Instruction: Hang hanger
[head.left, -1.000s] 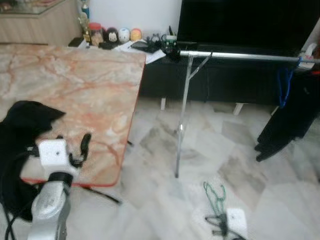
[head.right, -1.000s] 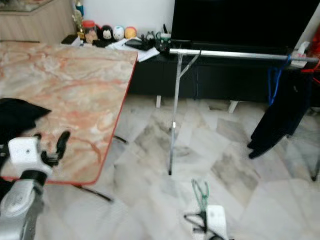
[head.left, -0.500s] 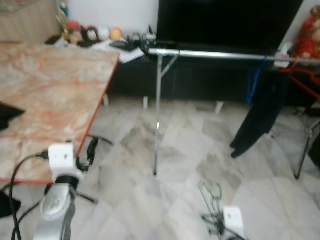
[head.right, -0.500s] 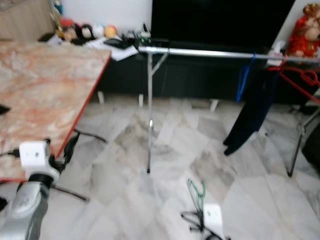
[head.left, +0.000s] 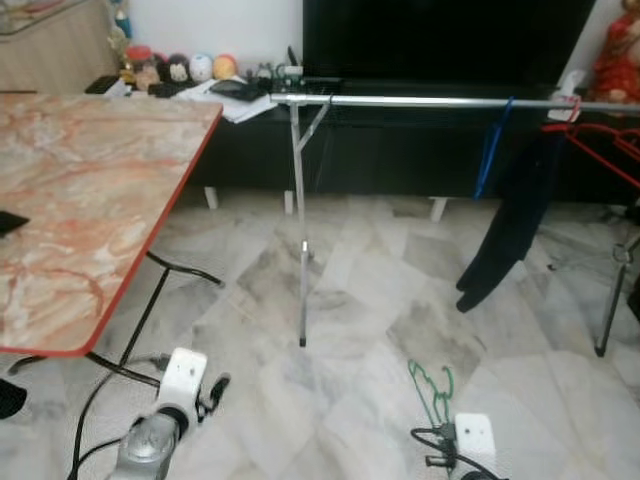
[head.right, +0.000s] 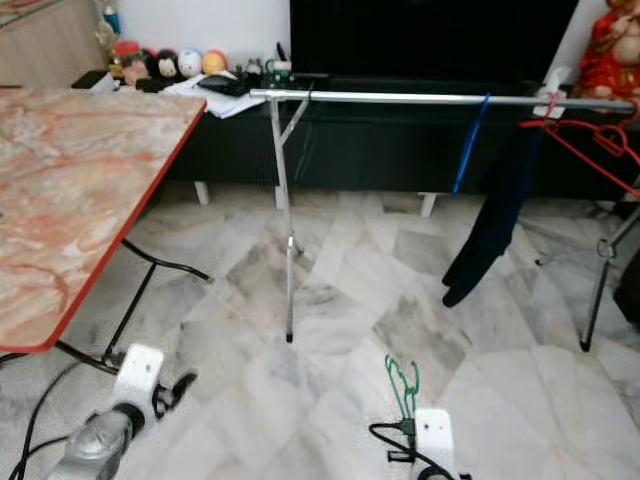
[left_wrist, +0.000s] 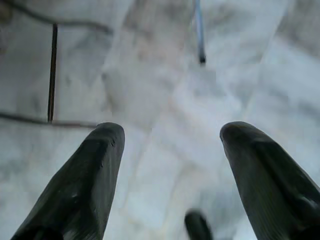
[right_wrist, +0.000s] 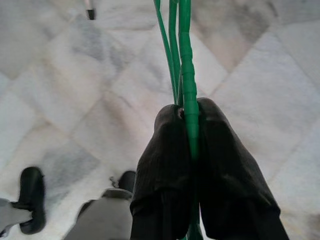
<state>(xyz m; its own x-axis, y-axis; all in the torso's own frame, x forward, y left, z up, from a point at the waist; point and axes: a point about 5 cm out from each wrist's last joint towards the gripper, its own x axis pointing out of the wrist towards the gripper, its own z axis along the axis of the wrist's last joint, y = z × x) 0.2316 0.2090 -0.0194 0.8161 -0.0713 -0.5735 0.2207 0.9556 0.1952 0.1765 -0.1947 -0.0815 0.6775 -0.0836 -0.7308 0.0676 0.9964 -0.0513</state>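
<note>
Right gripper (right_wrist: 189, 117) clamped on green hanger (right_wrist: 181, 45).

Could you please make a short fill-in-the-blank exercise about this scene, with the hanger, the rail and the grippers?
1. The right gripper is shut on a hanger of ____ colour.
2. The left gripper holds nothing; its fingers stand ____.
3. On the metal rail, a dark garment hangs from a ____ hanger.
4. At the rail's right end hangs a bare ____ hanger.

Missing words: green; open; blue; red
</note>
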